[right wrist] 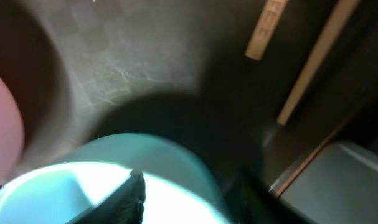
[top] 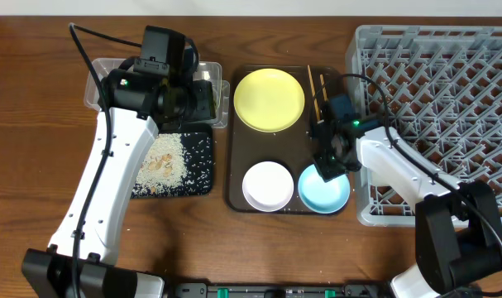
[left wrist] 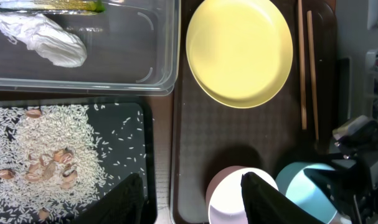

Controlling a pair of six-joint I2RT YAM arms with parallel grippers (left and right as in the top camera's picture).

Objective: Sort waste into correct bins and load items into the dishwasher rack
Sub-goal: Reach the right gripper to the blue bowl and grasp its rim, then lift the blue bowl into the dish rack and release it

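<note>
The light blue bowl [top: 325, 192] [right wrist: 83, 186] and the white bowl [top: 267, 186] [left wrist: 229, 198] sit at the front of the brown tray. The yellow plate [top: 270, 99] [left wrist: 240, 51] and two chopsticks [top: 315, 93] [left wrist: 302, 74] lie at its back. My right gripper [top: 328, 161] [right wrist: 192, 193] is open and straddles the blue bowl's far rim, one finger inside. My left gripper [top: 199, 101] [left wrist: 192, 196] is open and empty above the gap between the black tray [top: 203, 178] and the brown tray. The napkin [left wrist: 44, 40] and wrapper [left wrist: 70, 6] lie in the clear tub [left wrist: 157, 81]. Rice [top: 164, 161] [left wrist: 45, 146] covers the black tray. A small white cup shows partly in the grey rack, under my right arm.
The grey dishwasher rack [top: 449, 108] stands at the right, its wall right beside my right arm. The brown serving tray [top: 234, 174] sits mid-table. The clear tub [top: 98, 79] is at the back left, partly under my left arm.
</note>
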